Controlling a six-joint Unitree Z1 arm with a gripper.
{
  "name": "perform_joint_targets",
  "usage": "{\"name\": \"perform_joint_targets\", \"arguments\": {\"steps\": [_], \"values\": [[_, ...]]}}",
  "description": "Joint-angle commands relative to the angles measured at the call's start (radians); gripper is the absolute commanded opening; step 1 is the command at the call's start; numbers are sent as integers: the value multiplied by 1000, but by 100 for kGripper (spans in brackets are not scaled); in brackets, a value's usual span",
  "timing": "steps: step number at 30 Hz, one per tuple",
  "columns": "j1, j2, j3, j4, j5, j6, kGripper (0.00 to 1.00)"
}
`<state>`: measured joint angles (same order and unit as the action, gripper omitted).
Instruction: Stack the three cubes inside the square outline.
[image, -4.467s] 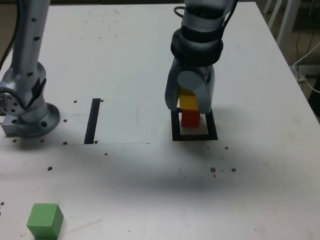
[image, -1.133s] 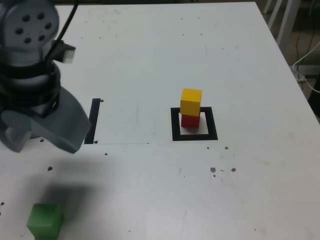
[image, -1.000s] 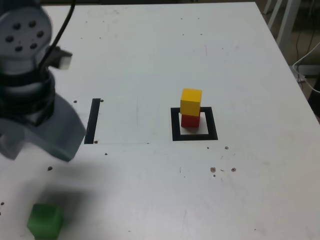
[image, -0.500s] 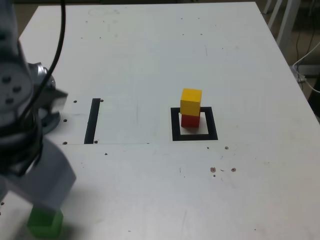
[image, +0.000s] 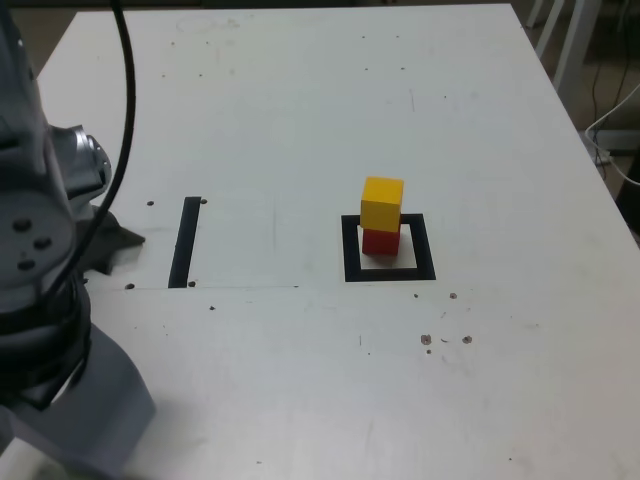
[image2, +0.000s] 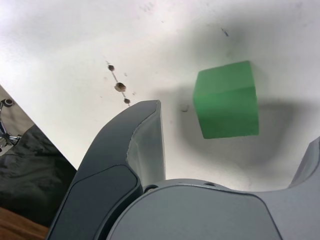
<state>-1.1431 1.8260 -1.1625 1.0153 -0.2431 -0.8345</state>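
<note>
The yellow cube (image: 382, 203) sits on the red cube (image: 380, 240) inside the square outline (image: 390, 272), right of centre in the exterior view. My gripper (image: 50, 450) hangs low at the front corner on the exterior view's left and hides the green cube there. The wrist view shows the green cube (image2: 227, 100) resting on the white table, just beyond and between the two grey fingers. My gripper (image2: 236, 127) is open, one finger (image2: 142, 140) well clear of the cube's side. Nothing is held.
A straight black tape strip (image: 185, 242) lies left of the outline in the exterior view. The arm's base (image: 85, 175) and a black cable (image: 125, 120) stand at that view's left. Small screw holes (image2: 120, 86) dot the table near its edge.
The arm has swung from over the red-yellow stack down toward the front left corner in the exterior view, and now covers the green cube there. The jaws stayed open. The red-yellow stack has not moved.
</note>
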Motion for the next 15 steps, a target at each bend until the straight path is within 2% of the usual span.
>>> {"name": "perform_joint_targets", "arguments": {"steps": [1, 15], "values": [[-1, 8, 4, -12, -5, 8, 98], [13, 20, 81, -121, -15, 56, 96]]}}
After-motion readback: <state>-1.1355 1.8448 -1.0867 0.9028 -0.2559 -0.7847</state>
